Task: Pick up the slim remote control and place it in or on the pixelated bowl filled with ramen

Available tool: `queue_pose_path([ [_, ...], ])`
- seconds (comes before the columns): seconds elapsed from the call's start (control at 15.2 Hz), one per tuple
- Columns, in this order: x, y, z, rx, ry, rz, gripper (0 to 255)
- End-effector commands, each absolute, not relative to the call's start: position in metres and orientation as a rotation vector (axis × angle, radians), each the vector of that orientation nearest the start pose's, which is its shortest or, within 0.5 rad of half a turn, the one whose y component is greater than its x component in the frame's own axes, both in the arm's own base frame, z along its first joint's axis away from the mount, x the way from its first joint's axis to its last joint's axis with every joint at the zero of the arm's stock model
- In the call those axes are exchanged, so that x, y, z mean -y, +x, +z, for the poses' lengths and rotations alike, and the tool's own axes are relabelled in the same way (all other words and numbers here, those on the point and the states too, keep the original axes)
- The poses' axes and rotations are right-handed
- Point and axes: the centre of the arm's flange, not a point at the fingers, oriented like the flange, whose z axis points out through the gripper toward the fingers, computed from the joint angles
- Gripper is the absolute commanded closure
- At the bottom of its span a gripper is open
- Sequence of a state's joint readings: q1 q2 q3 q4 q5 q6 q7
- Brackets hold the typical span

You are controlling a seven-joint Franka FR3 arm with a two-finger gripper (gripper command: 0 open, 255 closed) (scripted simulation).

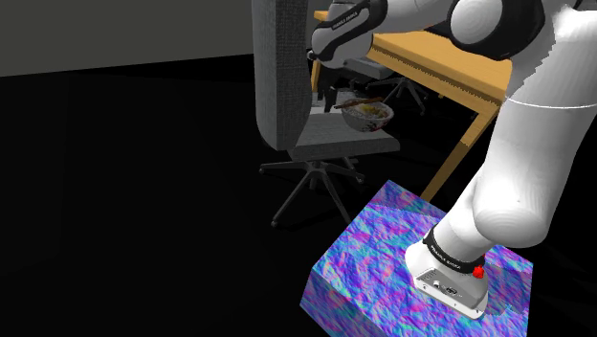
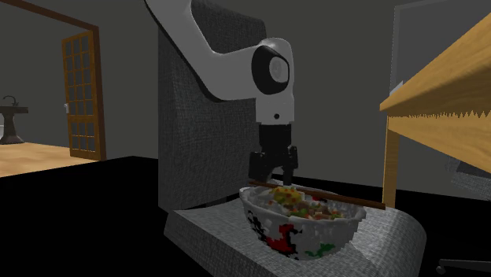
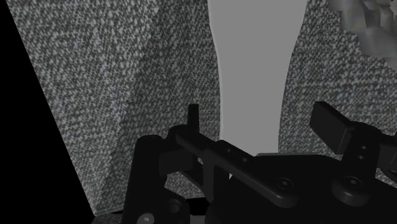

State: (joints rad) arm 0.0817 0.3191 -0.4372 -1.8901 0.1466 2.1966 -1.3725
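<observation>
The gripper (image 2: 275, 179) is spread open with nothing in it. In the wrist view its two black fingers (image 3: 193, 116) stand well apart, and between them are only speckled grey fabric and a plain grey gap. It hangs fingers-down beside the bowl (image 2: 303, 232), over the chair.

The bowl has a blocky white pattern with red, green and black patches and is heaped with noodles and toppings. A slim dark bar (image 2: 330, 198) lies across the top of the bowl, starting near the gripper and running past the far rim. From this angle it could be the remote seen edge-on or a pair of chopsticks, and I cannot tell which. No other remote-like shape is to be seen near the bowl.

If the bar is the remote, it is already on the bowl and the task looks close to done.

A slim remote should be light and stiff, with a smooth casing that slips easily. The best hold is likely across its narrow width near the middle, so it does not tip.

The bowl sits on the grey chair seat (image 2: 204, 228). A wooden desk (image 2: 441, 86) stands beyond the bowl on the side away from the chair back.
</observation>
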Motion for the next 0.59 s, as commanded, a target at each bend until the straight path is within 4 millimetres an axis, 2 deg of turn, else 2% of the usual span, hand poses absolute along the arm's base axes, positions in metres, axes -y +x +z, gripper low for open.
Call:
queue_pose_path([
  [0.0, 0.1954, 0.5891, 0.3388, 1.459, -2.808, 0.001, 0],
  [0.07, 0.1956, 0.5891, 0.3304, 1.459, -2.808, 0.001, 0],
  [0.53, 0.1956, 0.5892, 0.3304, 1.459, -2.808, 0.001, 0],
])
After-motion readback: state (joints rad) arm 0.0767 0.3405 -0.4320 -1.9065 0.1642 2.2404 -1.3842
